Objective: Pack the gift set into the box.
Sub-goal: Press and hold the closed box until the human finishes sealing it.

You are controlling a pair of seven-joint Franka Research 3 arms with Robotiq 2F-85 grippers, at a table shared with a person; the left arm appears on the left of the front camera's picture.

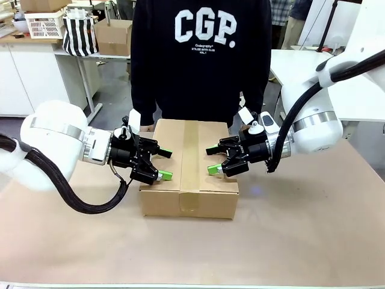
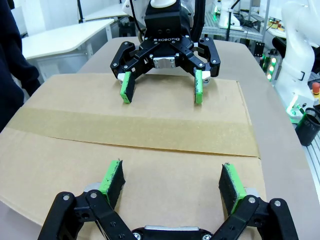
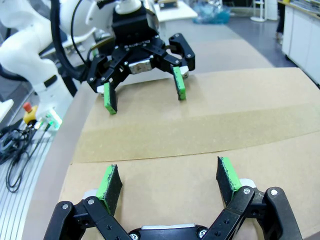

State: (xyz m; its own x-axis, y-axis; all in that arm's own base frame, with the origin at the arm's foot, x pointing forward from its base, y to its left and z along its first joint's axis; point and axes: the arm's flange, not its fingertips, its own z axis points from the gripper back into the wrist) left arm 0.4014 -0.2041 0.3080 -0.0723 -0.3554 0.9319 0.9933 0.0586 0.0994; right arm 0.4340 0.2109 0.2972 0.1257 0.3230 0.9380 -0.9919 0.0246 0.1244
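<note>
The box [image 1: 187,144], a wide shallow brown carton, lies mid-table with its flaps down and a strip of brown tape [image 2: 140,131] along the seam. The gift set is hidden. My left gripper [image 1: 166,164] stands open over the box's left end, its green pads [image 2: 112,181] just above the cardboard. Facing it over the right end is my right gripper [image 1: 212,160], also open. Each wrist view shows the other gripper across the lid: the right gripper [image 2: 161,91] and the left gripper [image 3: 145,96]. Nothing is between either pair of fingers.
A person in a black sweatshirt [image 1: 201,54] stands right behind the box at the table's far edge. A smaller brown carton [image 1: 113,36] and a striped bag [image 1: 80,33] sit on a bench at the back left. Brown tabletop [image 1: 301,229] surrounds the box.
</note>
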